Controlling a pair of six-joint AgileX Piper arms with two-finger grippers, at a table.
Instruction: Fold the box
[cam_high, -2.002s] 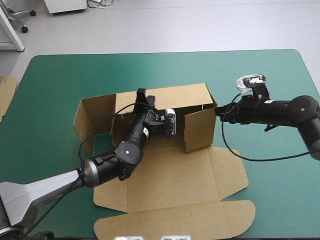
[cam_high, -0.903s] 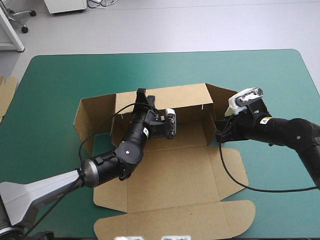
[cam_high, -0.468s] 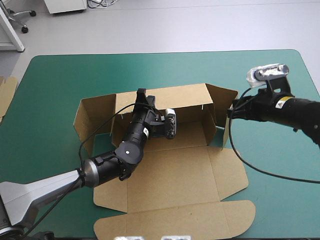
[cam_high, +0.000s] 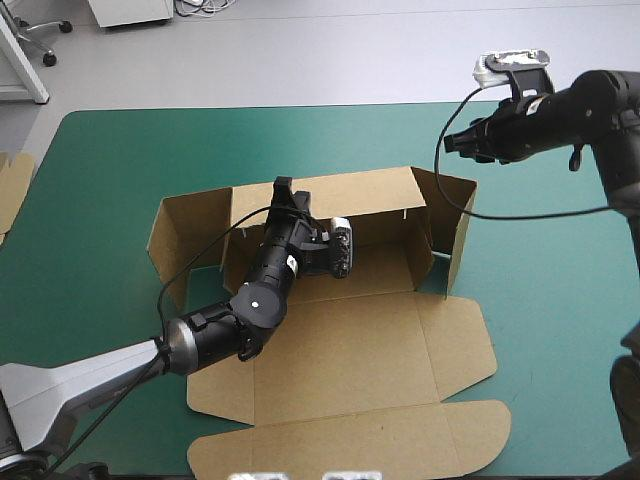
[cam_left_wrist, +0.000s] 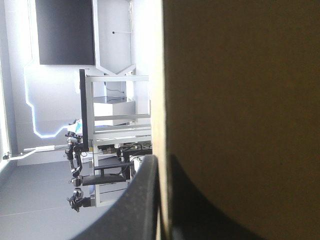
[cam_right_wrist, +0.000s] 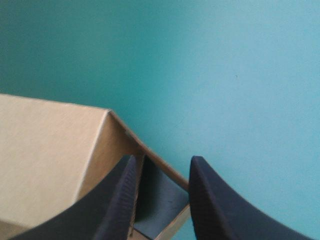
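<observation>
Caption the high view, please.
Left claw pinches rear wall of the brown cardboard box; right claw hovers open above its right flap.

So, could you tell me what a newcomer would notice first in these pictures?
The brown box draws the eye first. It sits half raised in the middle of the table, with its back wall and side flaps up and its lid flat toward the near edge. The left claw pinches the back wall's top edge, while the right claw hangs open above the box's far right corner, seemingly clear of it.
</observation>
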